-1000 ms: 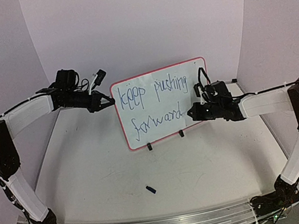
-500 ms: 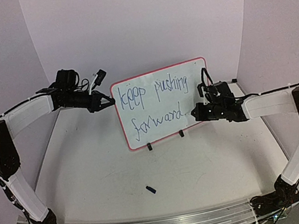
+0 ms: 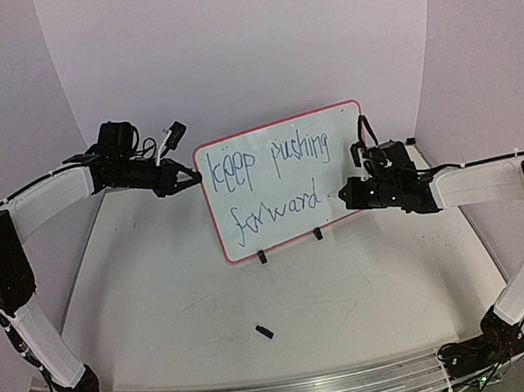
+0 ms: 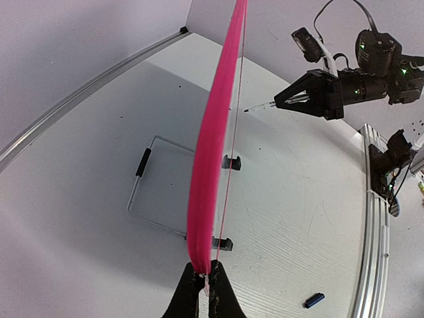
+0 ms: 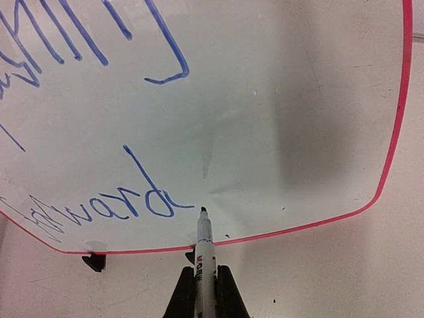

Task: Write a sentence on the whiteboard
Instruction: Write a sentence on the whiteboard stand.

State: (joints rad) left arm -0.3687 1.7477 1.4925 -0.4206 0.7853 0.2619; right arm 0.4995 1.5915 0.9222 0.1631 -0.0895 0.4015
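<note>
The white rectangular whiteboard with a red-pink rim (image 3: 271,189), upright at the back of the bench (image 3: 259,293), is pinched at its left edge by the left gripper (image 3: 193,179), while the white-barrelled marker (image 5: 204,242) clamped in the right gripper (image 3: 345,193) has been drawn slightly back from the blue handwritten sentence (image 3: 281,215), so the writing is judged finished.

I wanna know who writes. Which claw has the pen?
The right claw: it grips the pen. The left claw pinches the board's edge instead.
</note>
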